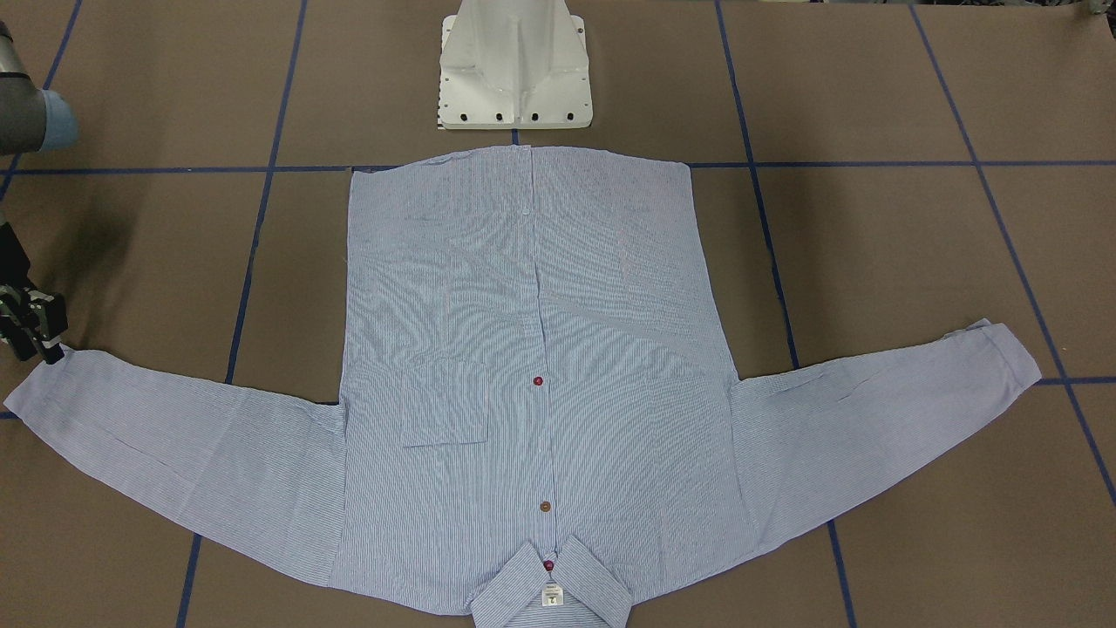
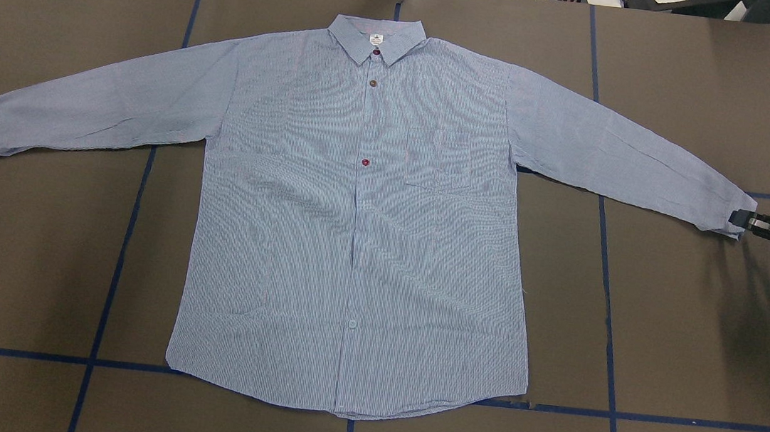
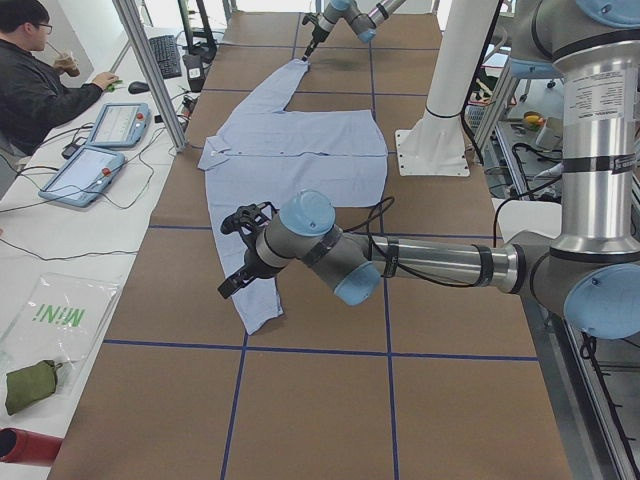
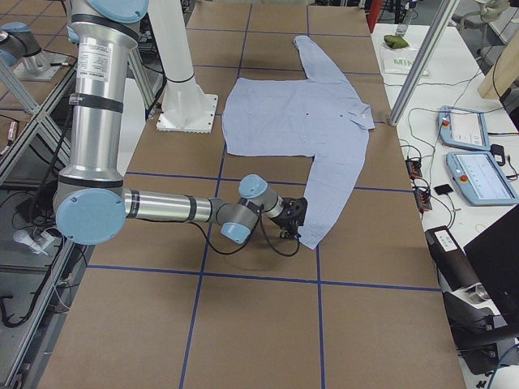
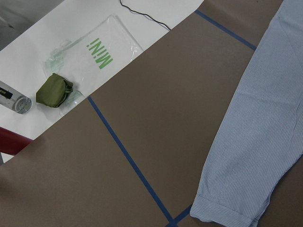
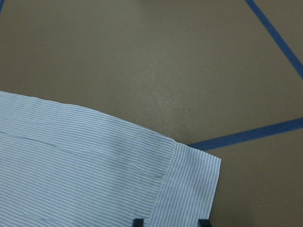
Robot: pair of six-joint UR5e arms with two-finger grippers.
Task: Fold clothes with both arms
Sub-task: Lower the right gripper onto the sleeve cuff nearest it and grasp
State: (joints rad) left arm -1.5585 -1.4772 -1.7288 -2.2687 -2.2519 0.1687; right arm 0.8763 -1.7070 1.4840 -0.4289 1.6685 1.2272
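The light blue-and-white striped shirt [image 2: 364,214] lies flat and face up on the brown table, both sleeves spread out, with its collar [image 2: 376,38] on the far side from the robot. My right gripper [image 2: 742,219] is at the tip of the right-hand sleeve cuff [image 6: 189,184], low over the table. In the right wrist view its fingertips [image 6: 137,222] stand apart, with the cuff's edge between them. It also shows in the front-facing view [image 1: 39,340]. My left gripper [image 3: 235,255] hovers over the other sleeve near its cuff [image 5: 222,210]; I cannot tell whether it is open or shut.
The white pedestal base [image 1: 514,70] stands just behind the shirt's hem. Blue tape lines [image 2: 116,252] cross the table. Beyond the collar are a white side table with a green pouch [image 5: 54,90], a plastic bag, tablets and a seated operator [image 3: 35,80].
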